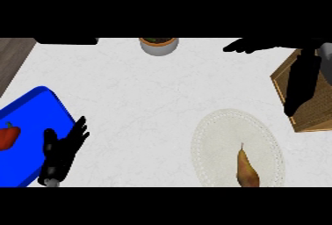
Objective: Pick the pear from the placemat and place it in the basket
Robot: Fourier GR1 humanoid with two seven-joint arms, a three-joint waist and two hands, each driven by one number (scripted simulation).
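The pear (pixel 247 169) is found on the near part of the placemat (pixel 220 132), apart from the basket (pixel 318 115) at the right. The right robot hand (pixel 250 45) is held open and empty at the far side. The left robot hand (pixel 65 147) is rested open by the blue tray (pixel 32 118). The basket could be knocked when the right arm is drawn nearer, and the tapered pear could be rolled aside if grasped off-centre.

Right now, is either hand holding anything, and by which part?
Nothing is held: left hand and right hand are open, and the pear lies untouched on the placemat.
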